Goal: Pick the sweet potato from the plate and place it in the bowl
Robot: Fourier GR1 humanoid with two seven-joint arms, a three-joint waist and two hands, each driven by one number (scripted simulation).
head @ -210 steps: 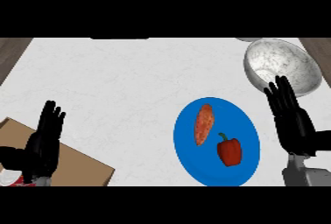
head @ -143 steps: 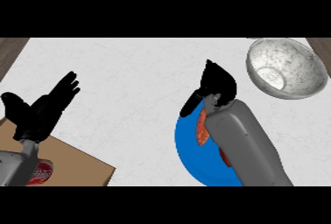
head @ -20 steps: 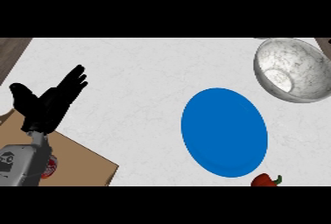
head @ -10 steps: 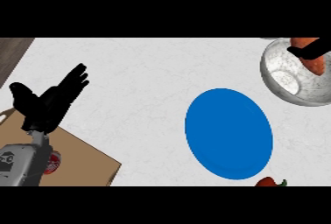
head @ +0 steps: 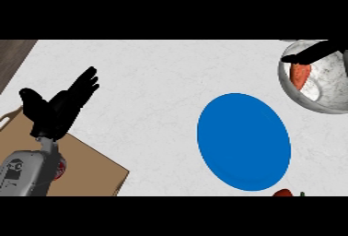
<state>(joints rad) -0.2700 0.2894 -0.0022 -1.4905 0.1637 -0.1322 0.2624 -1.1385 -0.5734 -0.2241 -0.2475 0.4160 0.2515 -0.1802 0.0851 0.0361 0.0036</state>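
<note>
**Sweet potato at the bowl, plate bare: placement nearly complete**

Item 1. Sweet potato point(head: 301, 76): orange-red, sits inside the rim of the bowl, against its left inner wall. Whether it rests on the bowl's bottom or hangs just above it cannot be told.

Item 2. Bowl point(head: 325, 99): grey marbled metal, at the upper right of the counter, partly cut by the view's edge. Well apart from the plate's centre, near its upper right rim.

Item 3. Plate point(head: 243, 140): blue, round, nothing on it. The pick-up part of the task is, by this showing, done.

Item 4. Right hand point(head: 314, 53): only a few dark fingers show, reaching in over the bowl from the upper right, just above the sweet potato. Whether they are clamped on it or already apart from it cannot be told.

Item 5. Left hand point(head: 60, 108): at the left, fingers straight and spread, thumb out, holding nothing; resting above a brown cutting board point(head: 88, 168).

Item 6. Red pepper point(head: 289, 193): a sliver at the lower edge, off the plate, just beside its lower rim.

Status, as judged: lift and carry finished; what remains is release, if not yet made, and withdrawal of the right hand from the bowl.
</note>
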